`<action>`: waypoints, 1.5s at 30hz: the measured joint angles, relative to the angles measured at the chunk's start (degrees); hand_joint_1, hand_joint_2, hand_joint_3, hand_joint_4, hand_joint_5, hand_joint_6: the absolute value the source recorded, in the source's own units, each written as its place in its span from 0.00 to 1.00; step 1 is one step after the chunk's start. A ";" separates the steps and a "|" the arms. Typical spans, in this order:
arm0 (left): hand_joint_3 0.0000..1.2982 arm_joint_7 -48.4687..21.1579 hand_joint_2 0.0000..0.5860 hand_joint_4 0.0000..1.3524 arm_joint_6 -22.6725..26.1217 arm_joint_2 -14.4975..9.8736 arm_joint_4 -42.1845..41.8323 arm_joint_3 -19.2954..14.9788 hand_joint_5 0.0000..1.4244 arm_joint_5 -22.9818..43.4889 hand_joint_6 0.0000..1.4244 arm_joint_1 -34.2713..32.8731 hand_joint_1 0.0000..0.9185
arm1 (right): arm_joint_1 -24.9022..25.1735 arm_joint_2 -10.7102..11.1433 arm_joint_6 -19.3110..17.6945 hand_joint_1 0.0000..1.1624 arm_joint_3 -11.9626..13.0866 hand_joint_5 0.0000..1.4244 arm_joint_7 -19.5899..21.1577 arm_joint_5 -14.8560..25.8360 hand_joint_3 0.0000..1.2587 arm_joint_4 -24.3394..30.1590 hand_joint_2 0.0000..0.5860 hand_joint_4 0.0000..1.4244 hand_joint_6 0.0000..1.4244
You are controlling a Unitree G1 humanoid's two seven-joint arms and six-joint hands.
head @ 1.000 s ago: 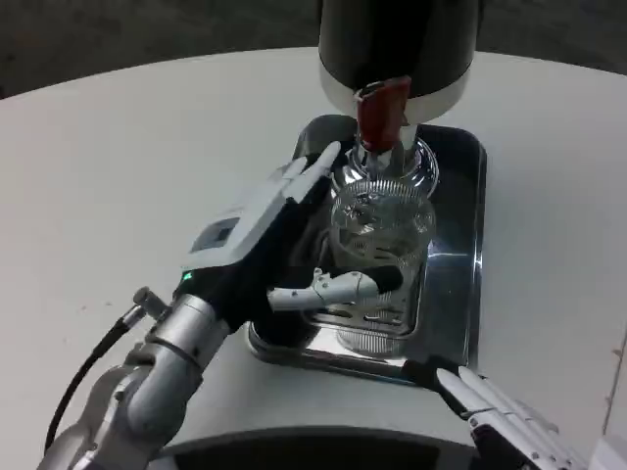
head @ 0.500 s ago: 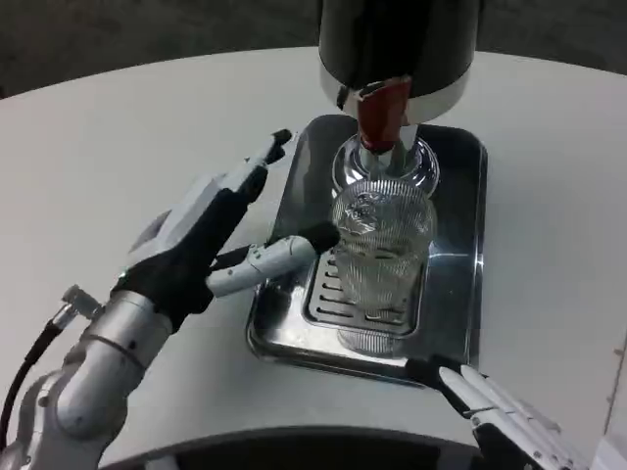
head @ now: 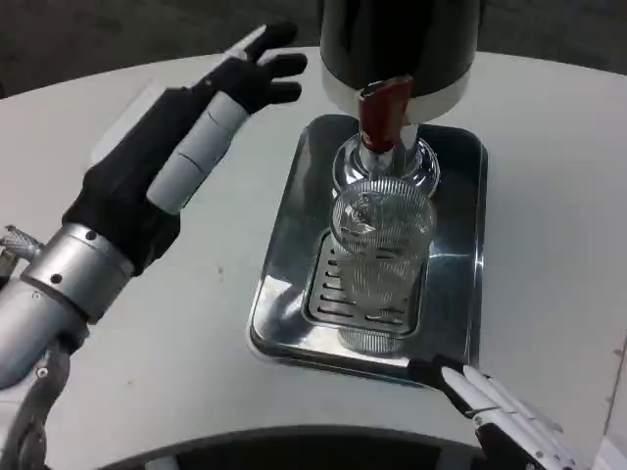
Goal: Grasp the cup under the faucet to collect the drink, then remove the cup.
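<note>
Cup (head: 380,264) upright on metal tray (head: 460,294) under red faucet (head: 382,113); no readable labels. Left hand (head: 186,127) raised, fingers spread, empty. Right hand (head: 505,416) flat, holding nothing.

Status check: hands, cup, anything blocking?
Left robot hand open, raised beside the dispenser. Right robot hand open at the tray's near edge. Cup upright under faucet, unheld. Nothing blocking.

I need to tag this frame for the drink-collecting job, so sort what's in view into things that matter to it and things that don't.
Belongs to the job:
- ribbed clear glass cup
- red-handled faucet of the black and silver dispenser
- steel drip tray under the cup
- left hand, holding nothing

Just there:
- right hand, at the table edge
- white round table
</note>
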State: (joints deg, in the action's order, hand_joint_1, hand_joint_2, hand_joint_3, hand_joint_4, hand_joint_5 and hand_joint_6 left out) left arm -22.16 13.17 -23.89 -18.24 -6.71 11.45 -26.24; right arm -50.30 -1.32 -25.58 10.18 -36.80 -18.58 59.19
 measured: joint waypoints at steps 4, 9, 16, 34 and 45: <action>0.08 -0.94 0.08 0.10 4.10 -0.48 -3.00 -1.33 0.12 4.49 0.01 -2.52 0.00 | 0.00 0.00 0.03 0.64 -0.07 0.00 0.01 0.00 0.05 0.00 0.86 0.01 0.00; 0.08 -2.01 0.08 0.10 6.75 -0.69 -3.69 -1.62 0.14 8.70 0.03 -4.28 0.00 | -0.02 -0.02 0.04 0.64 -0.05 0.00 0.05 0.00 0.06 0.00 0.86 0.01 0.00; 0.09 -2.59 0.08 0.12 8.75 -0.69 -3.74 -1.62 0.15 11.74 0.06 -5.63 0.00 | -0.89 -0.02 0.02 0.64 0.06 0.00 0.25 0.18 0.06 0.00 0.86 0.01 0.00; 0.12 -6.14 0.09 0.07 9.63 -0.74 -2.00 -0.46 0.11 13.07 0.08 -7.77 0.00 | -2.12 0.16 -0.16 0.64 -0.29 0.00 0.85 0.42 0.06 0.00 0.86 0.01 0.00; 0.13 -7.84 0.10 0.10 9.54 -0.58 -1.20 0.78 0.13 13.07 0.09 -8.68 0.00 | -2.12 0.16 -0.16 0.64 -0.35 0.00 0.86 0.42 0.06 0.00 0.86 0.02 0.00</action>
State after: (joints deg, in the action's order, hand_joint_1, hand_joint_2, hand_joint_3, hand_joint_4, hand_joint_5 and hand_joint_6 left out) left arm -29.99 22.71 -24.48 -19.43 -5.93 24.53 -34.92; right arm -52.42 -1.16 -25.75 9.83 -35.94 -18.16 59.19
